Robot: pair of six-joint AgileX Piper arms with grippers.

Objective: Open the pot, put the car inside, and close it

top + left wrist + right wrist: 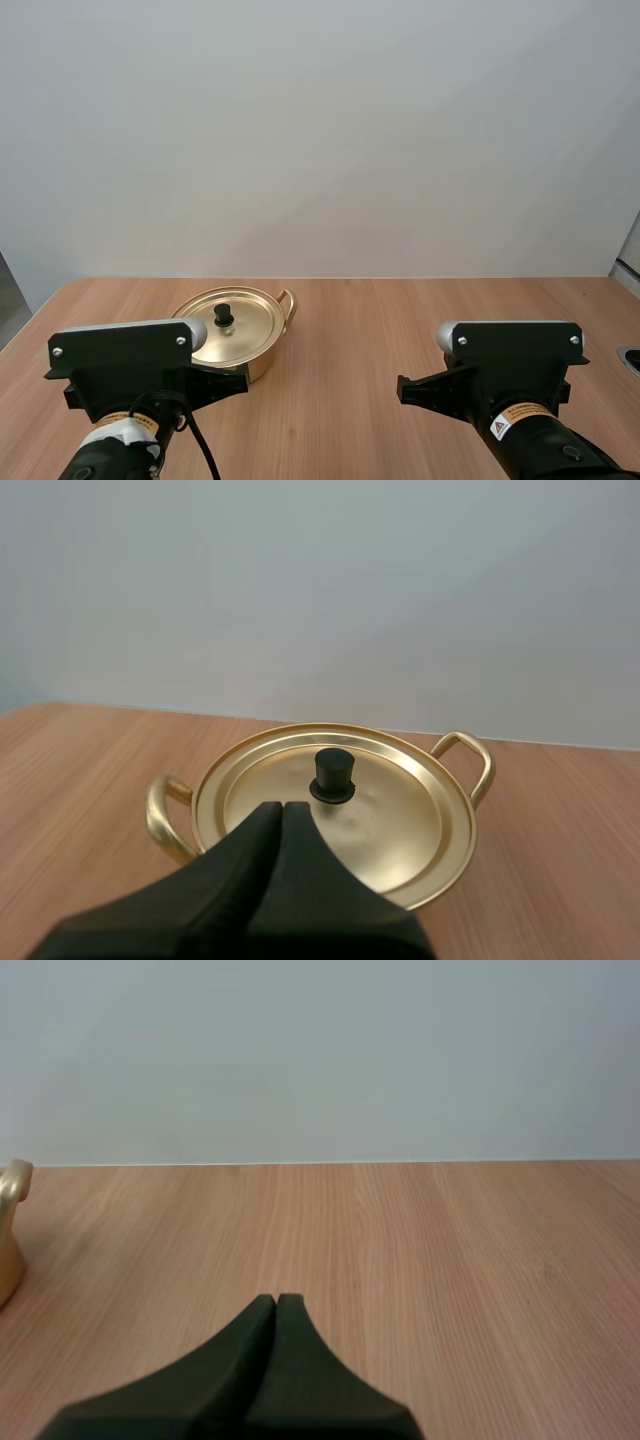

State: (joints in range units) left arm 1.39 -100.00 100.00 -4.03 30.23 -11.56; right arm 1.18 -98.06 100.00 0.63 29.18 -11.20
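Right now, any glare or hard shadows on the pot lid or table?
Left wrist view: the lid has a soft sheen and a dim reflection of its knob, no harsh glare. High view: lid bright, not washed out. Right wrist view: table evenly lit, no hard shadows.

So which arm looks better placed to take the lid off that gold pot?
Left, probably. The left gripper sits shut just before the pot, pointing at the black knob on the lid. The right gripper, also shut, faces the table, with the pot off to its side.
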